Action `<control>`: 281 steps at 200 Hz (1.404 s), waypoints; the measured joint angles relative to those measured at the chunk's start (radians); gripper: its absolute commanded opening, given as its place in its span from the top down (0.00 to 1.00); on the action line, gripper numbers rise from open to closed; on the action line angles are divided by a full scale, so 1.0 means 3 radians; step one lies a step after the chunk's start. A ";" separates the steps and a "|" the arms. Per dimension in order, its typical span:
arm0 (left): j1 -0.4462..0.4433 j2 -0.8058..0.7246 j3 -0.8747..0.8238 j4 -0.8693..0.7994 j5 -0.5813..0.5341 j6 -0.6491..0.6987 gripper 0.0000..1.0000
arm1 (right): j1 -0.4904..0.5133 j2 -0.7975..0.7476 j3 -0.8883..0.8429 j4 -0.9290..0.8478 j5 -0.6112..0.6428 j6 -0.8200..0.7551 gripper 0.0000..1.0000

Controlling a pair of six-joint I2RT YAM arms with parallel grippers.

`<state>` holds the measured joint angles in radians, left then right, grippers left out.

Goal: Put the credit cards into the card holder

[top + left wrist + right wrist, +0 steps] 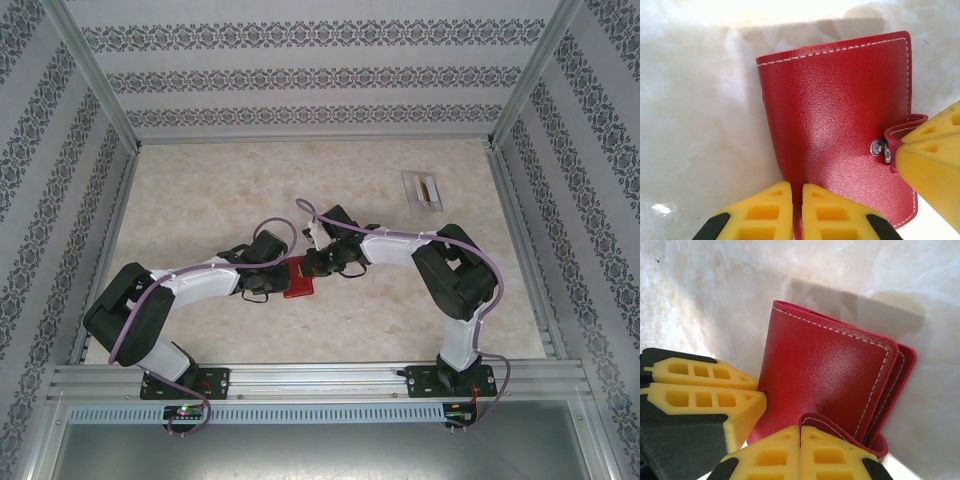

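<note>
While looking down from above, find patterned walls (320, 80) and an aluminium frame (320, 375) boxing in a pale marbled table (200, 200). Bolted at the near rail, bent inward and meeting at mid-table: left arm (190, 285) and right arm (450, 275), both white and black.

Toward the back right corner, well apart from both arms, a translucent grey tray (422, 190) with a brown-tan sliver inside, too small to name.

At the meeting point, between the two claws, the red card holder (835, 115), folded closed, with a grained leather-like skin and white stitching along its edges. Whether resting on the table or raised off it, cannot tell.

From the left wrist, left gripper (797, 212) with yellow fingers (765, 212) nearly together, clamped on the holder's near edge, a thin red strip pinched between them. At the opposite side, right gripper (800, 452), fingers pressed tight, nipping the holder's snap tab (905, 129), seen from the left wrist as a red strap caught between two yellow pads (935, 127).

Smallest of all, a metal stud (876, 147) on the cover, bare, just beside the tab's end.
</note>
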<state>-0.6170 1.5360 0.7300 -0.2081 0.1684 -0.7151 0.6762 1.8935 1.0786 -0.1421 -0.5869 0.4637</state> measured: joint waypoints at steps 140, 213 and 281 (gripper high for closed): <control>0.0160 -0.0057 -0.0155 0.0226 0.0289 -0.0111 0.90 | 0.0132 0.0209 0.0418 -0.0514 0.0275 -0.0103 1.00; 0.0342 -0.0641 -0.0251 0.0127 0.0460 -0.0092 0.73 | 0.0154 0.0051 0.0394 -0.0544 0.0314 -0.0084 0.64; 0.0687 -0.1705 0.0174 -0.0515 -0.0360 0.0247 0.38 | 0.0118 -0.1213 0.0005 -0.0309 0.0889 -0.0191 0.47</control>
<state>-0.4110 1.0245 0.7822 -0.3626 0.0605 -0.6411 0.7116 1.5295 1.0801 -0.2348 -0.3202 0.4065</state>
